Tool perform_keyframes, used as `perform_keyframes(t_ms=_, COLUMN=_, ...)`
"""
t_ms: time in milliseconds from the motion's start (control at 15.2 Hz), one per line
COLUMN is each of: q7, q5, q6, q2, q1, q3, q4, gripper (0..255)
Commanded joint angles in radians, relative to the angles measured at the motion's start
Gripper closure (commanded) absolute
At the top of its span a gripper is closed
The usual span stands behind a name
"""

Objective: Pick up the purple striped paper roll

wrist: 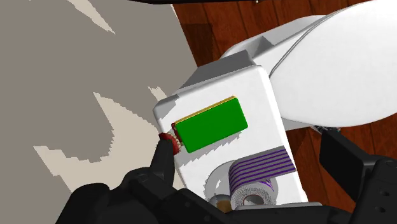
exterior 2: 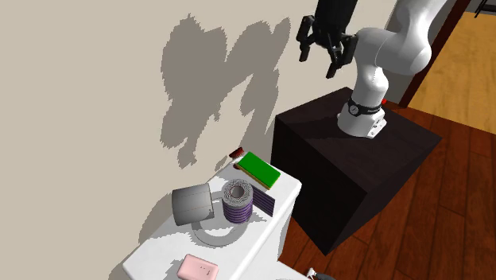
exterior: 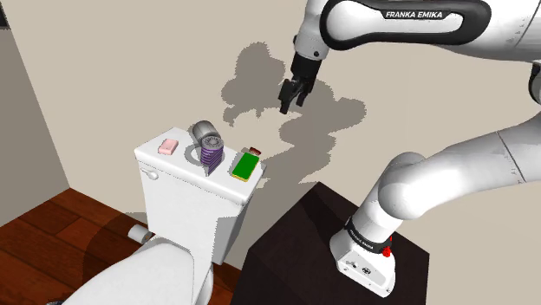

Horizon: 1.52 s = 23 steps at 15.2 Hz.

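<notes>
purple striped roll [wrist: 261,172] partly behind gripper [wrist: 248,142], toilet bowl [exterior: 160,270] cut by shoulder view's edge

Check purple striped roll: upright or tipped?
Upright: purple striped roll stands on end on the toilet tank lid, core hole facing up.

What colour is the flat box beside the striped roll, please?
The flat box is bright green, clearest in the wrist view.

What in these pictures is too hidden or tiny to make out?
1. Small red thing behind the green box: too small to identify, shoulder view.
2. Purple striped roll: near end covered by the claw, wrist view.
3. Toilet bowl: cut off by the shoulder view's bottom edge.
</notes>
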Motion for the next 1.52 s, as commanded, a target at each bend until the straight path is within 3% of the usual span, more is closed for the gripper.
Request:
perform_keyframes(t_ms=0, q7=0.016, q5=0.004, q6=0.066, q2=0.058, q1=-0.002, q3=0.007, q4=-0.008, gripper=0)
perform_keyframes(t_ms=726, q7=0.108, q5=-0.004, q6=0.366, q2=0.461, q1=-0.017, q3=0.042, q4=0.085, gripper=0)
perform_keyframes(t_ms=1452, q7=0.199, q5=-0.05, q6=0.536, q2=0.895, q1=-0.008, q3=0.044, q4=0.341, gripper=0)
